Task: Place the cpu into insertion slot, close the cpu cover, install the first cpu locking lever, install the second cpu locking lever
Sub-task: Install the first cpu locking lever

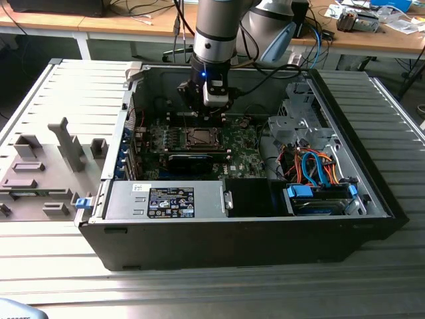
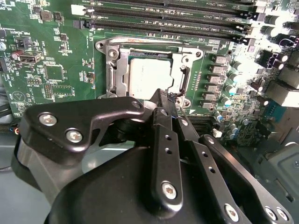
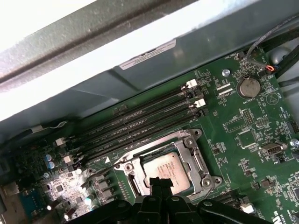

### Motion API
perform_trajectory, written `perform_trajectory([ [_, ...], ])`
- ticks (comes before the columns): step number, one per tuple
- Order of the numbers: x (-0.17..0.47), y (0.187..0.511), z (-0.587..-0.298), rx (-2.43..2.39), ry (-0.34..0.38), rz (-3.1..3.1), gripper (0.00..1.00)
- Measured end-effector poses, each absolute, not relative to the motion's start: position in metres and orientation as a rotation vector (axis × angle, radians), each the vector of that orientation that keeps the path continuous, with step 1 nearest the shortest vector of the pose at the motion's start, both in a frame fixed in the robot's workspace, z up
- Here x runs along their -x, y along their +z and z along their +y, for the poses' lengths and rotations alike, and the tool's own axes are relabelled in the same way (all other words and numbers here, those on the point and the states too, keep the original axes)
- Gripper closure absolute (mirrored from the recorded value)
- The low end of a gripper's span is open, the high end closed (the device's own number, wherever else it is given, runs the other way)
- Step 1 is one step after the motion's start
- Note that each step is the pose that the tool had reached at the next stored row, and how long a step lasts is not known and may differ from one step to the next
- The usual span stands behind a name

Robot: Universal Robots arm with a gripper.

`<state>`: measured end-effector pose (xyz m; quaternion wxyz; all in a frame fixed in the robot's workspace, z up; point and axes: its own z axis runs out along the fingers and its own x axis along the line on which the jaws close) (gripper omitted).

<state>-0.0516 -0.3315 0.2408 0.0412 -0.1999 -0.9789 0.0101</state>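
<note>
The cpu, a flat silver-grey square, lies in the insertion slot on the green board inside the open computer case. The cpu cover, a silvery frame, lies flat around the chip. In the exterior view the cpu is just below my gripper. In both wrist views my black gripper hovers over one edge of the socket. Its fingers are pressed together and nothing shows between them. I cannot make out how the locking levers stand.
Long black memory slots run beside the socket. A black card, a silver power supply, a drive cage and orange and blue cables crowd the case. Grey fixtures stand at the exterior view's left.
</note>
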Motion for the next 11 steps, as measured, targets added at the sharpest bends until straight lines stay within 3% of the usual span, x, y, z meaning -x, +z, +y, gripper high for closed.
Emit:
perform_trajectory([
  [11,0.0516,0.2409,-0.3315,0.576,0.032,-3.004,0.89],
])
